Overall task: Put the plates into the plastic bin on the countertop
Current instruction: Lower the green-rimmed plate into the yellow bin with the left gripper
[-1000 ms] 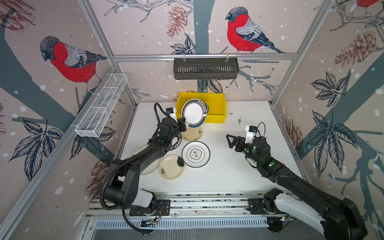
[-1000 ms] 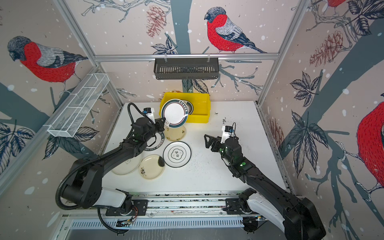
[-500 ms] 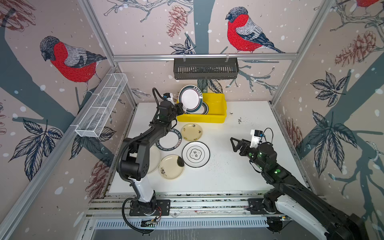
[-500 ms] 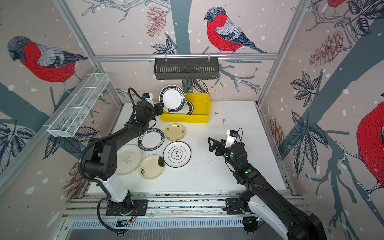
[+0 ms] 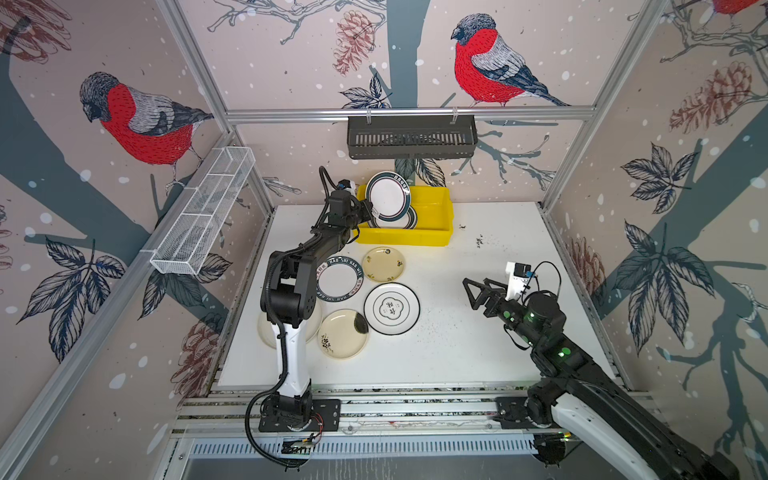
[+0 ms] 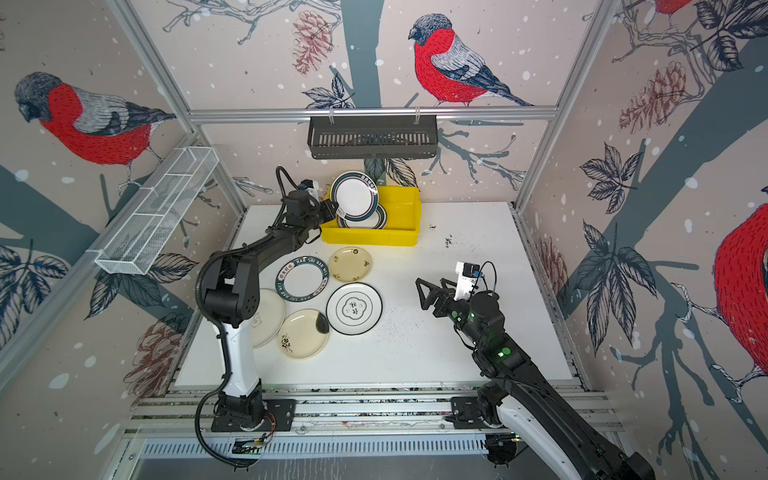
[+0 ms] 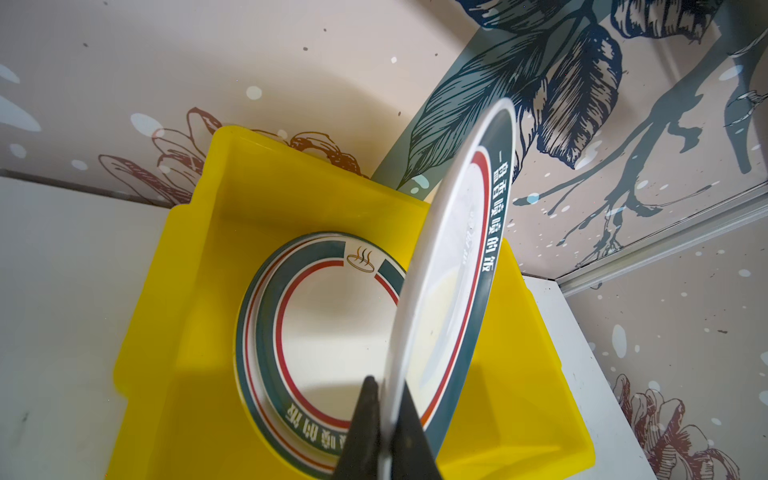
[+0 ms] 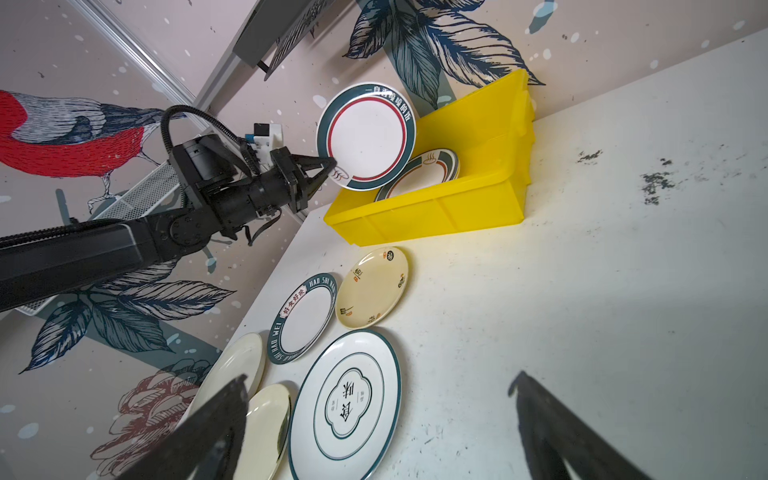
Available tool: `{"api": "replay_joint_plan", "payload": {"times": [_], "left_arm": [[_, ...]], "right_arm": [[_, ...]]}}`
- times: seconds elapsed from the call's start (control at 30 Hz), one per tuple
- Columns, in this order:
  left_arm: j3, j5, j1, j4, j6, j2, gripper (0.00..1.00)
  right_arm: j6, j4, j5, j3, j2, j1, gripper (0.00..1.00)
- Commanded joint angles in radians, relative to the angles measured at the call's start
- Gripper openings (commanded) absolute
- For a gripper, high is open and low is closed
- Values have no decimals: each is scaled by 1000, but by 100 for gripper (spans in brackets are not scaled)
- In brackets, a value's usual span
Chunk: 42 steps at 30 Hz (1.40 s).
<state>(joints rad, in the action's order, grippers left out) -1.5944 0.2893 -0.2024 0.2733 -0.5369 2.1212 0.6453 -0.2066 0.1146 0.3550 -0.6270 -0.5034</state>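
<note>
taking the white speckled square countertop (image 5: 478, 345) as a clock face in both top views, the bright yellow rectangular plastic bin (image 5: 432, 239) sits at its 12 o'clock edge, a touch toward 11. the left gripper (image 5: 370, 211) is clenched on the rim of a round white plate with a dark teal band and thin red ring (image 5: 388, 195) — its wrist view shows the black fingers (image 7: 365, 428) pinching the edge. that plate is tilted up on edge above the bin's 9 o'clock end, over a matching teal-banded plate (image 5: 401, 224) lying inside the bin. the right gripper (image 5: 471, 293) hovers near 3 o'clock, jaws spread wide, holding nothing. five more plates lie flat toward 9 o'clock: a white plate ringed with teal lettering (image 5: 340, 279), a small translucent yellowish plate (image 5: 383, 264), a large white plate with a cloud-shaped teal emblem (image 5: 391, 308), a yellowish plate with a black blot (image 5: 343, 334), and a plain cream plate (image 5: 264, 332) — partly hidden by the left arm.
</note>
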Motion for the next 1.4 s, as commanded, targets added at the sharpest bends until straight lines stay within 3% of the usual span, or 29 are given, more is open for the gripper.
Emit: {"api": "replay_joint_plan", "payload": {"times": [0.0,0.47,0.6,0.77,0.87,0.97,1.03,1.07,1.1,1.37], "left_arm": [[-81,-9,4,-78,69,53,0],[-282,-1,3,-208,131,220,0],[-299,-2,4,-213,132,241,9],[-317,-6,4,-217,134,254,35],[-336,7,4,-225,145,261,34],[-351,6,4,-239,148,261,43],[-348,3,4,-240,150,253,61],[-348,2,3,-241,153,250,83],[-348,-1,4,-244,156,244,97],[-340,-15,3,-234,158,199,97]], "right_arm": [[-35,7,51,9,14,-1,99],[-10,2,23,-19,20,-4,100],[-4,6,12,-23,21,-4,100],[-3,19,-13,-30,21,-3,100],[2,26,-17,-30,21,-1,100],[8,20,-9,-34,20,-1,100],[11,12,-9,-38,21,-1,100],[13,10,-9,-39,21,-1,100],[12,7,-8,-40,21,-1,100],[13,24,-27,-38,22,-4,100]]}}
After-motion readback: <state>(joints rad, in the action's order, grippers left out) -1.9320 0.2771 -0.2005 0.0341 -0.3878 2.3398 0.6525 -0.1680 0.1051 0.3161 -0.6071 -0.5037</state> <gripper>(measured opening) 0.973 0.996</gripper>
